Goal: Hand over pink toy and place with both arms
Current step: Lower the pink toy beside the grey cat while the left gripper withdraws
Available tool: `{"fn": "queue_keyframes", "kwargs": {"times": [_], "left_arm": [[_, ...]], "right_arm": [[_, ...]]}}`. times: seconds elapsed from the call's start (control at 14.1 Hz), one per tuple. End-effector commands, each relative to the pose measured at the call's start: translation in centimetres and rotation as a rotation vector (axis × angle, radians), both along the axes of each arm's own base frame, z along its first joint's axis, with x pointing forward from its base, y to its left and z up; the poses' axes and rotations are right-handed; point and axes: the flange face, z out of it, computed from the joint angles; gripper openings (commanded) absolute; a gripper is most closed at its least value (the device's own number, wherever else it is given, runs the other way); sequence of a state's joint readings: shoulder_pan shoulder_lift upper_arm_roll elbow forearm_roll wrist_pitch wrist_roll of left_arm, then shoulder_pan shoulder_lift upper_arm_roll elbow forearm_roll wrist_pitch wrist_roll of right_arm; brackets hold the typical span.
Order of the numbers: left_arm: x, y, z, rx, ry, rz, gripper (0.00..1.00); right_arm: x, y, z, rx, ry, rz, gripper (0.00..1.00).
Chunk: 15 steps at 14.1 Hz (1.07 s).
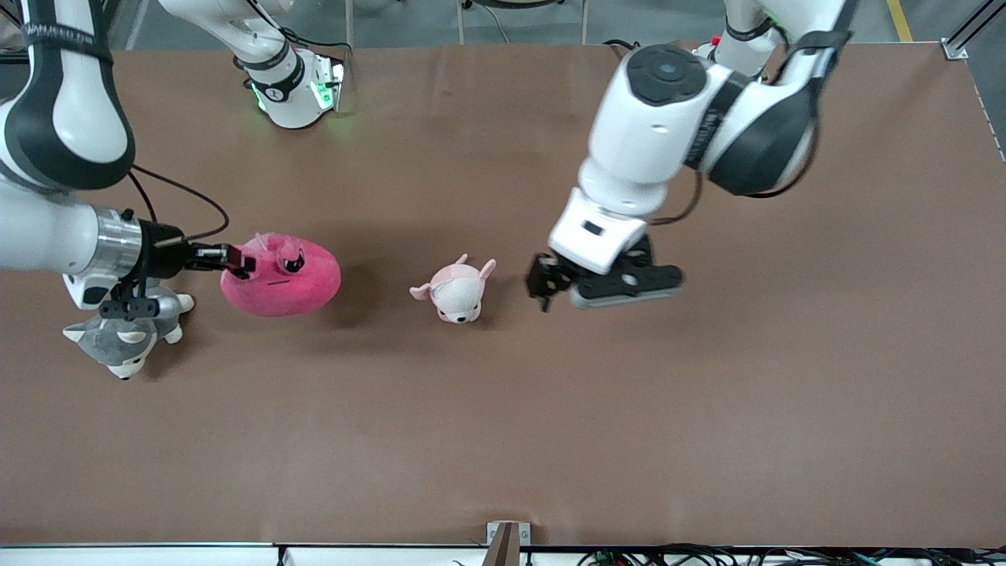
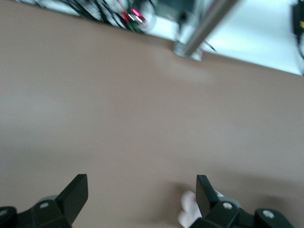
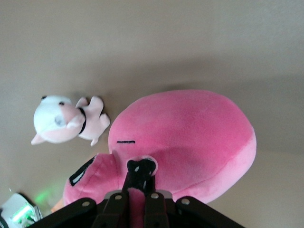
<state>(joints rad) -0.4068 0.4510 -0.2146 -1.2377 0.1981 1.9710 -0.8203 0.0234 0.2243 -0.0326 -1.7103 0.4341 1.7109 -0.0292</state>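
Right gripper [image 1: 240, 263] of mine is pinching shut on the top of the big hot-pink rounded plush blob toy [image 1: 287, 283], right by its dark angry eye; in the right wrist view my closed fingers [image 3: 135, 197] are biting into the fabric at that eye patch on the toy [image 3: 190, 137]. That pink toy is sitting toward the right arm's end of the brown table [image 1: 629, 432], roughly midway between the edge where my bases stand and the edge nearest the front camera. I cannot tell whether it is resting on the table or lifted just off it.

Left gripper [image 1: 550, 287] of mine is hanging spread wide with nothing between the fingers, over the middle of the table just beside the small pale pink-and-white plush animal [image 1: 457, 291]. In the left wrist view my two black fingertips [image 2: 76, 192] are standing well apart over bare brown tabletop, with a bit of that pale plush [image 2: 189, 209] showing by one of them.

Grey-and-white plush dog [image 1: 126, 334] is lying under my right wrist, close to the table edge at the right arm's end, slightly nearer the front camera than the pink toy.
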Motion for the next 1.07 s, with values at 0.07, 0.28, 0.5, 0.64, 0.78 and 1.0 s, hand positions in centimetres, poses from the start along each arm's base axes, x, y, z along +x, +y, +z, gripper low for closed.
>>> {"fn": "queue_keyframes", "kwargs": {"times": [0.07,0.28,0.5,0.64,0.78,1.0], "left_arm": [[2.2,7.3,1.8,0.089,-0.008,-0.022,1.0],[4.0,11.7,2.4,0.106,-0.016,-0.018,1.0],[5.6,15.6,1.8,0.119,-0.001,-0.036,1.0],[6.3,17.0,0.9,0.122,0.014,-0.008,1.0],[6.7,20.3,0.7,0.139,0.046,0.035,1.0],[5.6,24.8,1.7,0.174,0.147,0.082,1.0]], "right_arm": [[1.7,-3.3,-3.0,0.105,0.023,-0.117,0.08],[2.1,-4.9,-5.6,0.147,0.061,-0.161,0.08],[2.4,-5.8,-7.9,0.162,0.079,-0.152,0.07],[2.5,-7.1,-9.2,0.218,0.096,-0.196,0.07],[2.5,-7.2,-10.1,0.23,0.103,-0.186,0.07],[2.7,-7.2,-11.5,0.244,0.114,-0.198,0.07]]}}
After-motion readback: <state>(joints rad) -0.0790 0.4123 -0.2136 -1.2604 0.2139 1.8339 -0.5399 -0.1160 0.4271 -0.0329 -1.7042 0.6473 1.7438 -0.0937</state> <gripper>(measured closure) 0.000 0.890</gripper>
